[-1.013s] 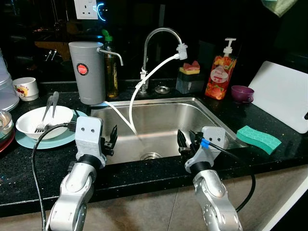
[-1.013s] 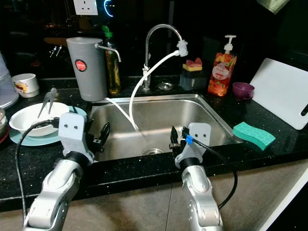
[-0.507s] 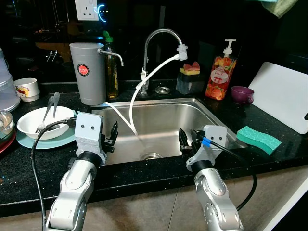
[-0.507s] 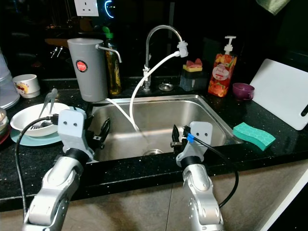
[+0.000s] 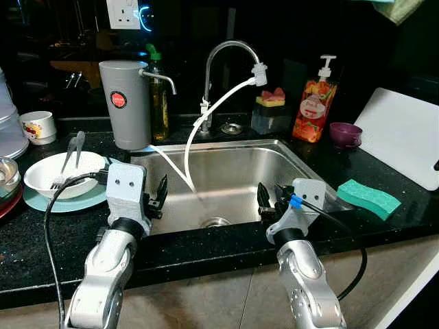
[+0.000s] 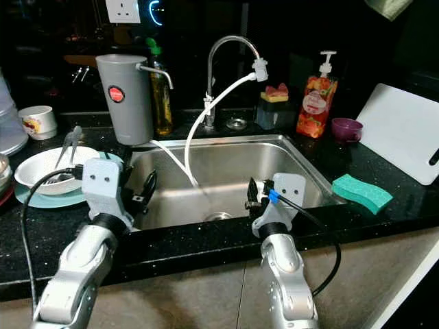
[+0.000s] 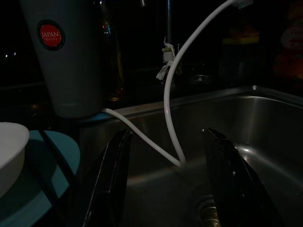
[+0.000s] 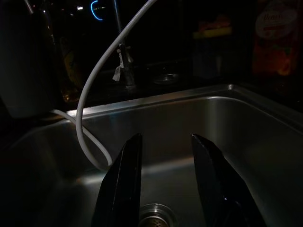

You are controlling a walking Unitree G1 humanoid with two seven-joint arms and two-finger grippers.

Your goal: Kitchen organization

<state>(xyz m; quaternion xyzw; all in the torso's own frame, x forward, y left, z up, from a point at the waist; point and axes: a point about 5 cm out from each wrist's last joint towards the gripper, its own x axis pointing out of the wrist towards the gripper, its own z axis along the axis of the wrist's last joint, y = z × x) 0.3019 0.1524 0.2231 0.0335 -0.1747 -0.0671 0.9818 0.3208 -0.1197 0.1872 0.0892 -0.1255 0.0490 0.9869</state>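
Both grippers hover over the sink's front edge: left gripper at 9 o'clock, fingers wide apart, empty; right gripper at 4 o'clock, narrower gap, empty. Bowl with fork sits at 10 o'clock, green sponge at 3.

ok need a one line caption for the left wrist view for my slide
Left gripper open and empty over the steel sink, white hose looping between its fingers, grey water filter behind.
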